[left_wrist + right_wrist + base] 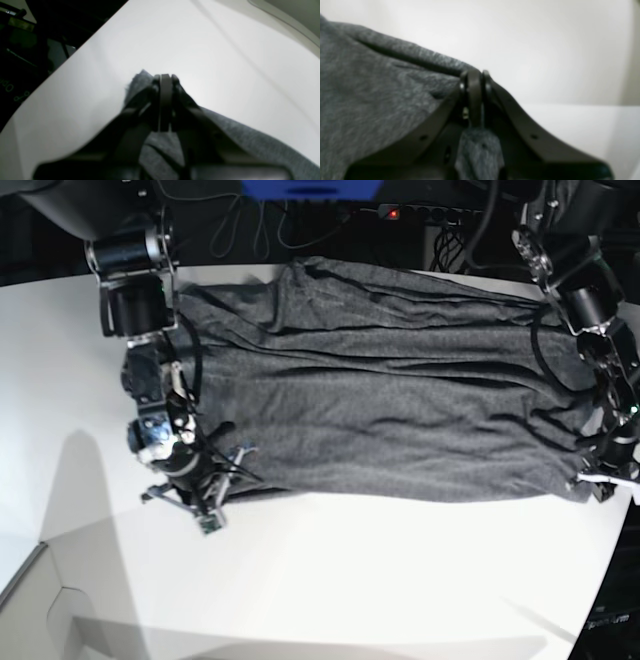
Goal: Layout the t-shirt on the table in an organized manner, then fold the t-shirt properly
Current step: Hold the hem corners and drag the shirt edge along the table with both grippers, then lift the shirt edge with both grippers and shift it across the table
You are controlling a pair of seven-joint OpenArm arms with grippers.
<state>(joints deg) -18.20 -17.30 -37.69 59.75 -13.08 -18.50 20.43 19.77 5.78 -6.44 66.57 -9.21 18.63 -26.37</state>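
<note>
The dark grey t-shirt (380,400) lies spread wide across the far half of the white table (350,580), with long creases running along it. At the base view's right, my left gripper (600,485) sits on the shirt's near corner. In the left wrist view the left gripper (165,77) is shut, with the t-shirt (250,140) bunched around its fingers above the table (200,50). My right gripper (215,505) is at the shirt's near left corner. The right wrist view shows the right gripper (473,75) shut on a fold of the t-shirt (370,87), with cloth showing between the fingers.
Dark floor, cables and a power strip (393,213) with a red light lie beyond the table's far edge. The table's side edge (75,52) runs diagonally close to the left gripper. A seam (45,575) marks the table's near left corner.
</note>
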